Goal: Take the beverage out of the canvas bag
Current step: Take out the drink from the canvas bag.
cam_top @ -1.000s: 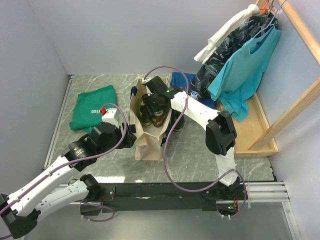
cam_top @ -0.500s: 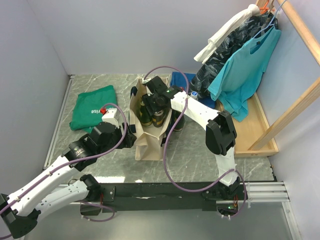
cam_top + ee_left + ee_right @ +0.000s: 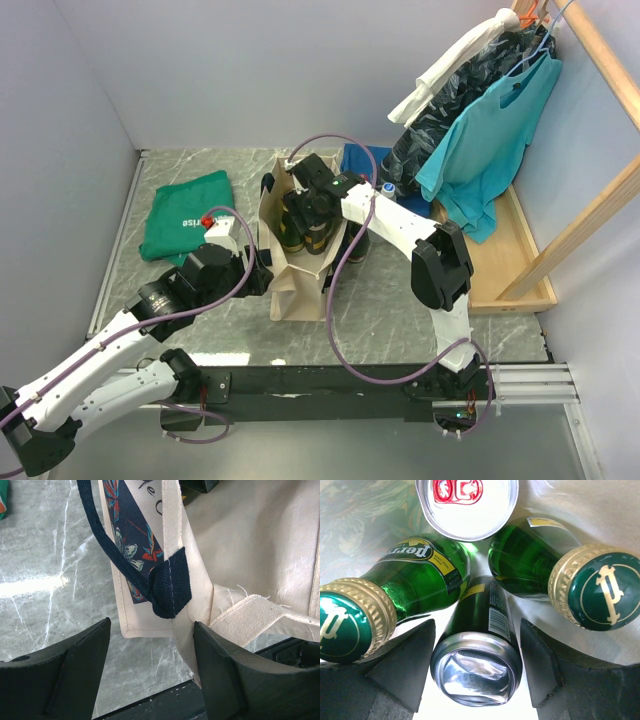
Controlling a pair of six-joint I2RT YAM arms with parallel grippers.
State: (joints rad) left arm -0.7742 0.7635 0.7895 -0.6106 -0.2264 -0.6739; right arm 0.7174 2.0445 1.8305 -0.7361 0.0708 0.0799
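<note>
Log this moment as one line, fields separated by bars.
stage: pre-grasp inside canvas bag | left gripper: open, astride bag edge | right gripper: open, astride dark can | beverage: not lifted

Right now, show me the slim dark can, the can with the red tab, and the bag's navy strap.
slim dark can (image 3: pixel 476 667): right wrist view, on its silver end.
can with the red tab (image 3: pixel 470 512): right wrist view, on its lid.
navy strap (image 3: pixel 170 582): left wrist view, on its stitched end.
</note>
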